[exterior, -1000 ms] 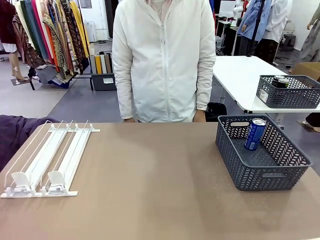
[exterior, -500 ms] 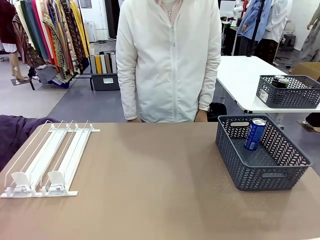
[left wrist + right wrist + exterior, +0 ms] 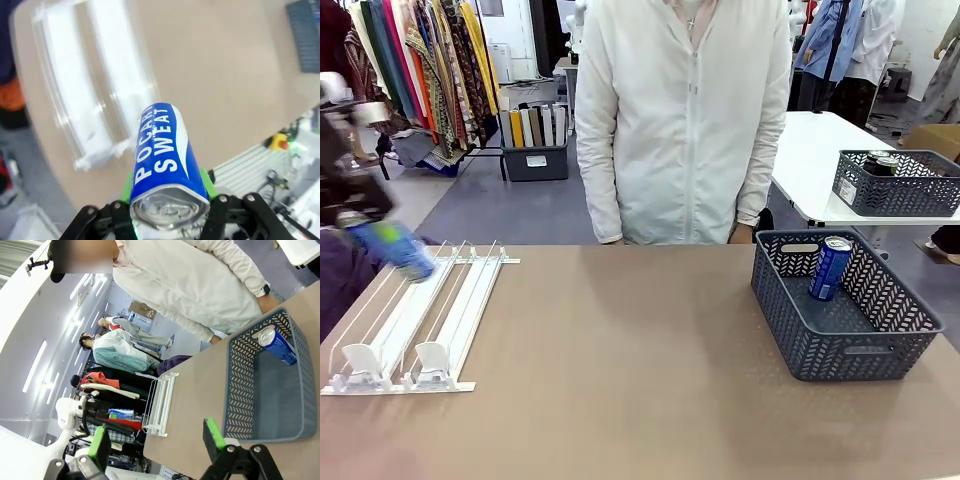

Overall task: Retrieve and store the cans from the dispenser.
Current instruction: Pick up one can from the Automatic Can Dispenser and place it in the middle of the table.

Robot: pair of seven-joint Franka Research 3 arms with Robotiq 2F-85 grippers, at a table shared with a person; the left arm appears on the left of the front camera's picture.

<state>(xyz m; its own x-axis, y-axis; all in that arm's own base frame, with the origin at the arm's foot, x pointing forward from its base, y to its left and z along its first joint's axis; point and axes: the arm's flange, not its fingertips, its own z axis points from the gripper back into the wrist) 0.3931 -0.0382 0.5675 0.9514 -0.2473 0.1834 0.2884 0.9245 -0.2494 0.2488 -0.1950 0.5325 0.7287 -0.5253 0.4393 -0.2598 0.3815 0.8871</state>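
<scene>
My left hand (image 3: 167, 212) pinches a blue can (image 3: 166, 157) by its sides above the dispenser (image 3: 415, 320). Smooth, thin-walled, likely slippery: I'd grip mid-body, gently. My right hand (image 3: 156, 440) is spread, empty.

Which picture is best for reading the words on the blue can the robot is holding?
The left wrist view: the slim blue can with a silver top sits sharp between the left hand's green pads, reading POCARI SWEAT. The front view shows it as a blue blur above the white wire rack; the right wrist view shows it small.
</scene>
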